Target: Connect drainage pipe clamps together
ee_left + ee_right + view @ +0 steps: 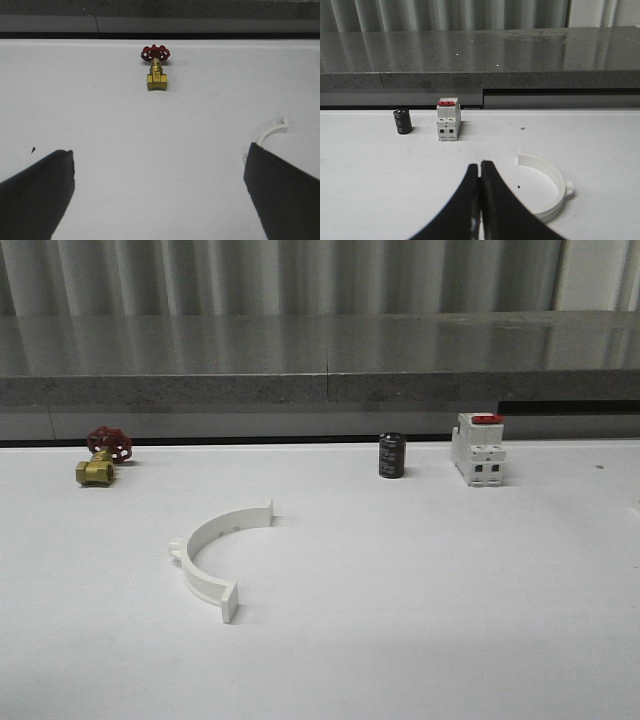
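Left finger (280, 195) hides clamp arc (272, 129) — mostly, seemingly.

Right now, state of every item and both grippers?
left clamp half: flat on table, unjoined, untouched
right clamp half: flat on table, unjoined, untouched
left gripper: open, empty
right gripper: shut, empty
brass valve: lying on its side
black capacitor: upright
white switch: upright, red top
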